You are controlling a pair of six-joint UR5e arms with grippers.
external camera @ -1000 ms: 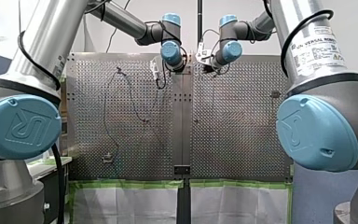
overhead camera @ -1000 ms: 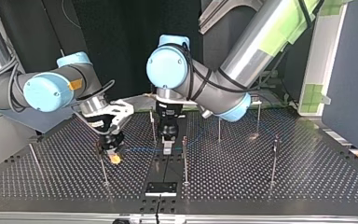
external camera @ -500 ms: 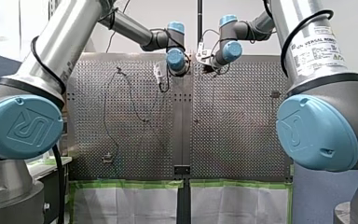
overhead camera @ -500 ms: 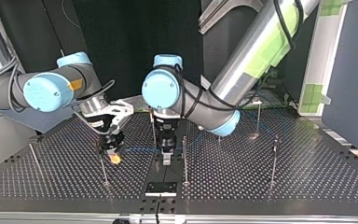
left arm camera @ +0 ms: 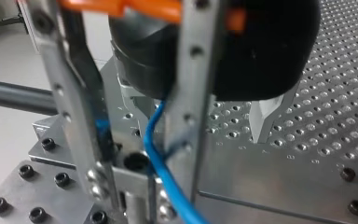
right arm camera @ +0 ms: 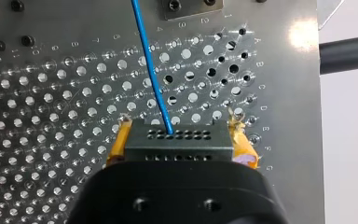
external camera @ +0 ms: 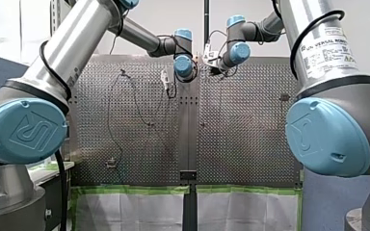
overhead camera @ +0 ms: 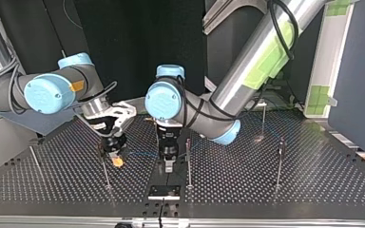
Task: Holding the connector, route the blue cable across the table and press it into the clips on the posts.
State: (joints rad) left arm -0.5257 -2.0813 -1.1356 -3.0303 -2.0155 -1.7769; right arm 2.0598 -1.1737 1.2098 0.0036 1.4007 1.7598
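Observation:
In the right wrist view my right gripper (right arm camera: pixel 179 140) is shut on the dark connector block (right arm camera: pixel 177 139), gripped between its yellow pads (right arm camera: pixel 119 140). The blue cable (right arm camera: pixel 151 70) leaves the block and runs ahead over the perforated plate. At the top view's left that gripper (overhead camera: pixel 115 156) hangs low over the table. The cable (overhead camera: pixel 140 153) stretches from it to my left gripper (overhead camera: pixel 168 160) at the centre. In the left wrist view the metal fingers (left arm camera: pixel 191 98) stand apart, open, with the cable (left arm camera: pixel 154 140) running loosely between them.
Thin upright posts stand on the table (overhead camera: pixel 285 190): one (overhead camera: pixel 188 161) right beside my left gripper, one (overhead camera: pixel 105 173) under my right gripper, others (overhead camera: pixel 279 161) toward the top view's right. A small black plate (overhead camera: pixel 164 191) lies at the near edge.
My left arm has swung over, carrying its gripper nearer the camera in the top view, down beside the centre post. My right arm has stayed in place with the connector.

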